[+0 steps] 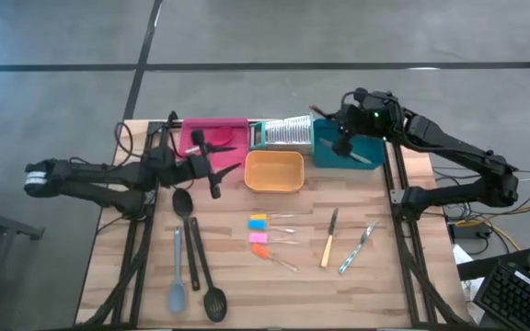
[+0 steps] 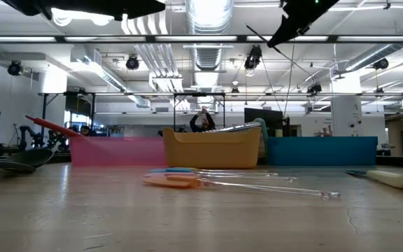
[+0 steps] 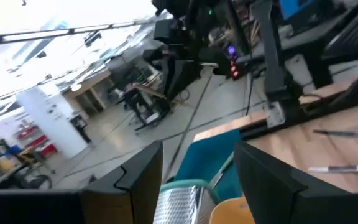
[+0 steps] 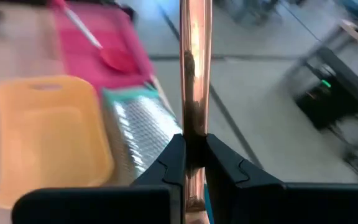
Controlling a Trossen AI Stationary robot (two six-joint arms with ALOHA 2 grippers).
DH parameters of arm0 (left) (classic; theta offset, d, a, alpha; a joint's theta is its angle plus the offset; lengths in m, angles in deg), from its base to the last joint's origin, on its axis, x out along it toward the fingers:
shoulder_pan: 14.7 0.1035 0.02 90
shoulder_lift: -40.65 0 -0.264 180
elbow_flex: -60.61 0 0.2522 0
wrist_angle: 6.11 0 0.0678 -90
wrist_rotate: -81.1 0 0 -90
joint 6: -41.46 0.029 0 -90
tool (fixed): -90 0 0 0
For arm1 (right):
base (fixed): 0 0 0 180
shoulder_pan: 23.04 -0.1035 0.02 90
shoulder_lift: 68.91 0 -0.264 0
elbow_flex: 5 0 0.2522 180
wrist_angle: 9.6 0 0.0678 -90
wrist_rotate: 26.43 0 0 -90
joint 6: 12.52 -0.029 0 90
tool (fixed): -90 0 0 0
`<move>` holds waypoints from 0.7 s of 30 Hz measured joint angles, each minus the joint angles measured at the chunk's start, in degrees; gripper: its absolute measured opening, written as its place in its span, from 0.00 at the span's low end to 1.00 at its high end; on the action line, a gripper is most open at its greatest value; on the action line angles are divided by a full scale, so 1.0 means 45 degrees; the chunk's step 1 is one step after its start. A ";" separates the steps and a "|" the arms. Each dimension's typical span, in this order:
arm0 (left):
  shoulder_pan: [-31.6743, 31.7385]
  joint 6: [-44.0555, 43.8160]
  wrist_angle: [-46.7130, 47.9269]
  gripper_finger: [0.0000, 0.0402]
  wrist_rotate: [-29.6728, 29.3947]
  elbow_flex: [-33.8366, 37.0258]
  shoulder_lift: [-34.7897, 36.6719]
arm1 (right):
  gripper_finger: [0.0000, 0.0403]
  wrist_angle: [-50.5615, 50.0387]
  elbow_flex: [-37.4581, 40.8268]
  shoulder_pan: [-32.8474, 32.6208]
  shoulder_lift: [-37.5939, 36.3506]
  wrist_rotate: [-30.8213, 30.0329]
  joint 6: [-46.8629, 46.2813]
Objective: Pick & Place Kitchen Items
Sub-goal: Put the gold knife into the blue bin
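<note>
Fingers [image 4: 166, 163] of the right gripper [image 4: 191, 155] are clenched on a copper-coloured handle [image 4: 194, 68]; we cannot tell what utensil it belongs to. In the high view this right gripper [image 1: 343, 138] hangs over the teal tray [image 1: 368, 150], at the side nearest the silver ribbed object [image 1: 284, 132].

We take the orange tray [image 1: 274, 171] as landmark. Beside it, toward the left arm, sits the pink tray [image 1: 212, 134] with a red spoon [image 4: 95, 42] in it. The left gripper [image 1: 212, 170] hovers just beside the orange tray on that same side, over the pink tray, its fingers [image 3: 143, 180] spread apart and holding nothing.

On the wooden surface [image 1: 247, 294] in front of the orange tray lie the small yellow, blue, pink and orange pieces [image 1: 259, 230]. Further toward the right arm lie a yellow-handled knife [image 1: 329, 241] and a green-handled knife [image 1: 355, 252]. Toward the left arm, well apart from the orange tray, lie a black ladle [image 1: 188, 230], a grey-blue spoon [image 1: 177, 276] and a black slotted spoon [image 1: 210, 290].
</note>
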 joint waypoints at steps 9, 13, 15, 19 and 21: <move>0.0057 -0.1227 -0.0563 0.50 0.0845 0.0005 -0.0014 | 0.06 0.6419 0.3539 -0.1948 -0.1723 0.1169 0.0229; 0.0062 -0.1732 -0.0849 0.50 0.1718 0.0052 -0.0306 | 0.06 0.9885 0.5430 -0.3073 -0.2308 0.1110 0.0299; 0.0057 -0.1778 -0.1438 0.50 0.1901 0.0063 -0.0784 | 0.06 1.1535 0.6205 -0.3610 -0.2480 0.1156 0.0355; 0.0062 -0.1916 -0.3248 0.50 0.2345 0.0068 -0.2267 | 0.06 1.4867 0.7543 -0.4548 -0.2502 0.2316 0.0570; 0.0062 -0.2019 -0.4350 0.50 0.3002 0.0068 -0.3142 | 0.06 1.6512 0.8092 -0.5044 -0.2371 0.2986 0.0678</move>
